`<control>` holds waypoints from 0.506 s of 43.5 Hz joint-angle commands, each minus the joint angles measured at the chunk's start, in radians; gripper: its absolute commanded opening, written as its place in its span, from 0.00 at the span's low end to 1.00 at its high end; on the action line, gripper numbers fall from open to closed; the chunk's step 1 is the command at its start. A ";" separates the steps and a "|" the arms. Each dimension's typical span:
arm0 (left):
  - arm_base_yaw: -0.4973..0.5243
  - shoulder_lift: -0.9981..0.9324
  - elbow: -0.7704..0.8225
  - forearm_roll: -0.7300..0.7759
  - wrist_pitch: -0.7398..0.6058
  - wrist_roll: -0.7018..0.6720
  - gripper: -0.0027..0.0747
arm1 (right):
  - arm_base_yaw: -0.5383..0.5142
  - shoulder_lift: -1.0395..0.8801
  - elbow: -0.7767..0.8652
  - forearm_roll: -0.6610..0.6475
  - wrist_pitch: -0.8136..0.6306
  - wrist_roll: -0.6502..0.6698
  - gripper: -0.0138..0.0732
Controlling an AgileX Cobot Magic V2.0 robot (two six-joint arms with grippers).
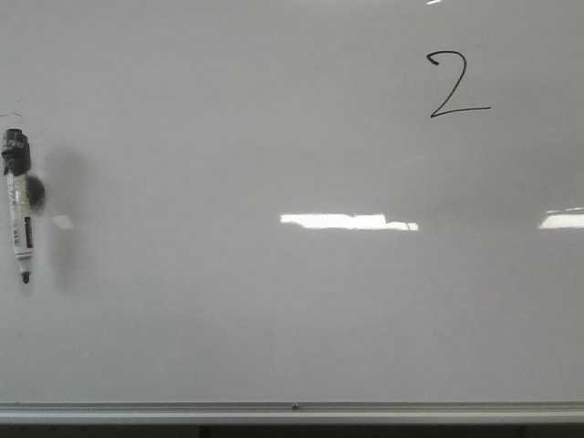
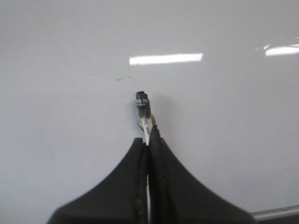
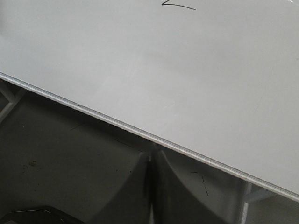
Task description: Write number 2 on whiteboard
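Left jaws point(image 2: 148, 140) grip the marker point(image 2: 144, 109); number 2 point(image 1: 454, 84) marks whiteboard point(image 1: 274, 137).

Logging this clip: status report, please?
Left gripper shut on marker, far left of whiteboard. Right gripper shut, empty, below the rail. Number 2 written, upper right. Nothing in the way.

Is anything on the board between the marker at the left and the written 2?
Nothing visible: bare whiteboard lies between the marker at the left edge and the number 2 at upper right; only light reflections show.
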 commanded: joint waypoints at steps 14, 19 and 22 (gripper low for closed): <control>0.066 -0.116 0.232 -0.059 -0.326 0.064 0.01 | -0.008 0.013 -0.020 -0.007 -0.073 0.000 0.08; 0.035 -0.170 0.277 0.098 -0.349 -0.078 0.01 | -0.008 0.013 -0.020 -0.007 -0.073 0.000 0.08; 0.007 -0.192 0.308 0.156 -0.386 -0.126 0.01 | -0.008 0.013 -0.020 -0.007 -0.073 0.000 0.08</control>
